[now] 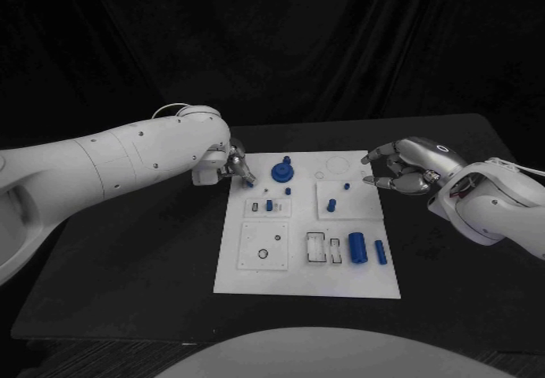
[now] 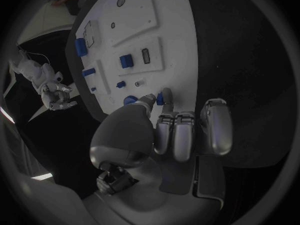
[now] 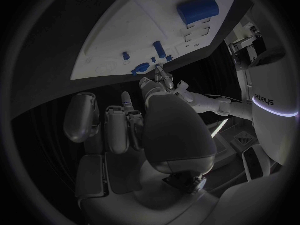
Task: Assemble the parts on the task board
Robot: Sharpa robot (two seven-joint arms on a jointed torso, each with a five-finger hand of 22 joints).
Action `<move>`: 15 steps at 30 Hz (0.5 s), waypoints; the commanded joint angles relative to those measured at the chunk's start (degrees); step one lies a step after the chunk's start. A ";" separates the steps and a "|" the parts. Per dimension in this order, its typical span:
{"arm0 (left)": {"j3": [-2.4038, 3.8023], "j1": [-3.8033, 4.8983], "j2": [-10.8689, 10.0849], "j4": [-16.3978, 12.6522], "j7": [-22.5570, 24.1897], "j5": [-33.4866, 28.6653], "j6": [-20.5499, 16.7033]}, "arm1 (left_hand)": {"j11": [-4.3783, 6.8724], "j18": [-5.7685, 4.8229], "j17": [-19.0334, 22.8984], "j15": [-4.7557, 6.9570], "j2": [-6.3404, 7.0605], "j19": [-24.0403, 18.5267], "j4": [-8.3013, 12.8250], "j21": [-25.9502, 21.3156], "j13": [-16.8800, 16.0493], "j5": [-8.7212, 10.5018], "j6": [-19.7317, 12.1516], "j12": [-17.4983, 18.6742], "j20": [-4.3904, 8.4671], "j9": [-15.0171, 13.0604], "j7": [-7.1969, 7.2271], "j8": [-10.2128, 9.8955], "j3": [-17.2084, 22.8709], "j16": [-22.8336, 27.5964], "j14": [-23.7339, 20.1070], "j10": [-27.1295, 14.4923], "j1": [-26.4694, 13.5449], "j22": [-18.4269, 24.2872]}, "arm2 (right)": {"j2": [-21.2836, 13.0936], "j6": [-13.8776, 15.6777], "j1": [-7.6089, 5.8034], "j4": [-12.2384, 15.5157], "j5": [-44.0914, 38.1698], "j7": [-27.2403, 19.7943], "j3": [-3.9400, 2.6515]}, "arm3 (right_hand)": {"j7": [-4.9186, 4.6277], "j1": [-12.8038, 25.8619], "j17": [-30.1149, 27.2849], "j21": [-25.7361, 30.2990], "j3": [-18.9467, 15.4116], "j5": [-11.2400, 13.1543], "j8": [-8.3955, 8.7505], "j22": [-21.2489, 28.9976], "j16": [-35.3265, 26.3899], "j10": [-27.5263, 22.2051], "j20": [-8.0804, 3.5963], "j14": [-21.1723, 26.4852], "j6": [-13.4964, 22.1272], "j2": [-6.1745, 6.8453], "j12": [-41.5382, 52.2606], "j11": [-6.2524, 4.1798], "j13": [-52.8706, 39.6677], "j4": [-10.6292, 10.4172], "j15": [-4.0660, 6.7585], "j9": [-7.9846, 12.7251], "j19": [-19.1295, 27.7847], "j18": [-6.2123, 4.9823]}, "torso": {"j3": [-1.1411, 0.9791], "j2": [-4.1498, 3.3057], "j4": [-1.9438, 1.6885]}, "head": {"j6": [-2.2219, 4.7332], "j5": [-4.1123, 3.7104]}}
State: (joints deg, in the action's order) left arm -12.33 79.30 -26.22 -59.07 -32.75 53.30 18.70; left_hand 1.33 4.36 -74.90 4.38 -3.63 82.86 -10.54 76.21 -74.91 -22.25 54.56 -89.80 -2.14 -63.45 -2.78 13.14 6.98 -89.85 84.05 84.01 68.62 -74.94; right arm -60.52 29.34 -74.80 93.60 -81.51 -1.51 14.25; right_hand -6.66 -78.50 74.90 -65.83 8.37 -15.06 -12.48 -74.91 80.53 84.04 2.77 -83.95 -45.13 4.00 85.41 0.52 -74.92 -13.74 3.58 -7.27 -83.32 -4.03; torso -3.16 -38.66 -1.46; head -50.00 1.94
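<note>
Head view: your left hand (image 1: 231, 165) pinches a small blue peg (image 1: 249, 184) at the board's (image 1: 306, 279) far left corner; lower it straight. Left wrist view: the fingertips (image 2: 149, 101) hold the peg (image 2: 160, 98) over the board edge. Right wrist view: your right hand (image 3: 134, 120) hangs empty, fingers loosely curled.

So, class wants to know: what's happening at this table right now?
A two-armed robot is assembling blue parts on a white task board. Its left hand pinches a small blue part at the board's far left corner. Its right hand hovers by the far right edge, holding nothing. Other blue pieces, including a large cylinder, lie on the board.
</note>
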 commanded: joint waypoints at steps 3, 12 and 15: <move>0.05 -0.14 0.18 0.21 1.81 -0.07 0.48 | 0.00 -0.80 -15.10 -0.26 0.47 -0.14 0.86 -0.55 -14.47 -5.08 -0.22 0.33 -0.15 -0.10 0.08 -0.45 2.84 -0.15 5.95 5.43 1.18 -9.58 | -0.07 -0.09 0.17 -0.06 -0.04 0.35 -0.03 | 0.00 -0.36 6.98 -0.19 0.20 -0.43 -0.37 -9.03 0.08 2.40 0.19 -4.18 -0.43 -0.21 0.05 0.24 -10.35 0.29 -0.40 0.07 0.04 -0.51 | 0.01 0.03 -0.03 | 0.00 -0.03; 0.05 -0.23 -0.02 0.18 3.40 -0.07 -0.37 | -0.09 -0.76 -15.10 -0.36 2.07 -0.18 2.16 -0.87 -14.06 -7.25 -0.33 0.70 -0.16 -1.15 -0.13 -0.32 11.58 -0.15 5.95 5.04 1.29 -9.88 | -0.08 -0.33 0.29 -0.15 -0.04 0.54 -0.03 | -0.05 -0.67 6.96 -0.22 0.42 -0.79 -0.38 -9.04 0.05 2.42 0.21 -4.17 -0.51 -0.29 0.07 0.28 -10.37 0.50 -0.43 0.16 0.02 -0.50 | -0.02 0.02 -0.03 | 0.00 -0.18; 0.05 -0.25 -0.20 0.04 3.88 -0.07 -0.92 | -0.10 -0.77 -15.10 -0.39 2.84 -0.14 2.37 -0.96 -14.04 -8.31 -0.10 0.73 -0.20 -1.91 -0.27 0.04 17.37 -0.15 5.95 5.01 0.30 -10.05 | -0.07 -0.45 0.34 -0.19 -0.04 0.60 -0.03 | -0.06 -0.73 6.96 -0.12 0.49 -0.91 -0.38 -9.02 0.04 2.40 0.22 -4.17 -0.53 -0.34 0.05 0.30 -10.34 0.54 -0.44 0.19 0.04 -0.52 | -0.04 0.01 -0.03 | 0.00 -0.17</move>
State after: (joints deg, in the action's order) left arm -12.32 79.15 -26.39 -58.88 -30.96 53.32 18.48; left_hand 1.33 4.37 -74.90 4.39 -0.70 82.86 -9.79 75.51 -74.91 -30.04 54.26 -89.35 -2.14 -65.42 -3.48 12.89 22.27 -89.85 84.05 84.01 68.68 -74.93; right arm -60.53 29.17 -74.64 93.41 -81.50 -1.47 14.25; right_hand -6.66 -78.81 74.90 -65.83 8.78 -15.67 -12.48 -74.91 80.53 84.04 2.77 -83.95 -45.13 3.69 85.42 0.52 -74.91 -13.34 3.58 -7.16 -83.32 -4.02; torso -3.18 -38.63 -1.49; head -50.02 1.74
